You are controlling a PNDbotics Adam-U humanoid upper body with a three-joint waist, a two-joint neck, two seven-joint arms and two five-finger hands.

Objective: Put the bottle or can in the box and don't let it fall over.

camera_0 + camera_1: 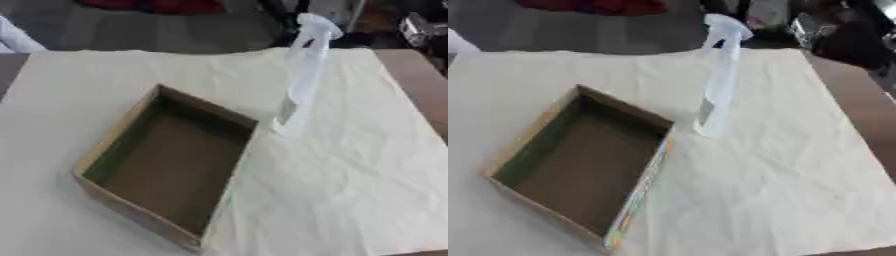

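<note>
The bottle [302, 75] is a tall, slim white spray bottle with a trigger head at its top. It stands upright on the cloth [350, 175], right of centre in the upper half of the frame, its head reaching up past the cloth's far edge. A small dark label shows low on its side. Nothing touches it.

Just to its lower left lies the box [166, 160], an open brown cardboard tray set askew, one corner pointing toward the upper middle of the frame and another toward the bottom edge. The box's far right corner comes close to the bottle's base, but the two stand apart; the bottle is outside the box. The inside of the box is dark brown, with a greenish tint on the left inner wall. In the right eye view, its right outer wall shows a strip of coloured print.

The cloth is pale cream, wrinkled, and covers most of the table [420, 85], whose brown top shows along the right edge and at the upper left corner.

Neither robot hand appears in either view, so how their fingers stand cannot be told.

At the left edge, near the top, a bit of something white [13, 37] pokes in; it cannot be made out.
</note>
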